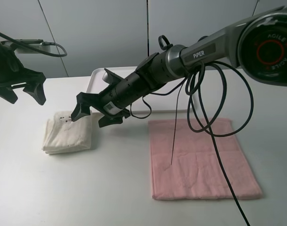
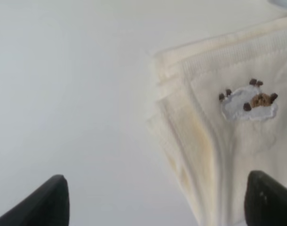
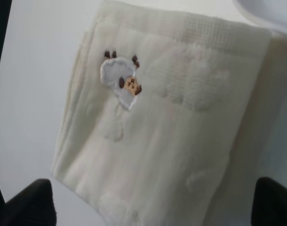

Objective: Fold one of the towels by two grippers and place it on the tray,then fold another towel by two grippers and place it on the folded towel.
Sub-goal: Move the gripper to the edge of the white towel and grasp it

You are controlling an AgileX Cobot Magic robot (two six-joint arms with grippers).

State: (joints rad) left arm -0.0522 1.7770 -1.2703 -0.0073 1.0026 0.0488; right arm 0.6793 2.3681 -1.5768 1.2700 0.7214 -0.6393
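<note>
I see the cream, off-white folded terry towel (image 1: 68,134) lying on the white table (image 1: 87,188), just beside the flat white plastic tray (image 1: 97,77) and not on it. My right gripper (image 1: 90,117) reaches across and hovers over the towel, jaws apart; I judge it is placed to take hold for the lift to the tray. My left gripper (image 1: 26,96) hangs raised off to the side, jaws apart too, holding nothing. The pale pink square terry towel (image 1: 200,160) lies flat and unfolded.

Bare table (image 1: 87,188) in front of cream towel (image 1: 68,134): open passage. Tray (image 1: 98,75): right arm (image 1: 153,77) crosses over it. Pink towel (image 1: 200,157): flat, right arm's cables hang across it.
</note>
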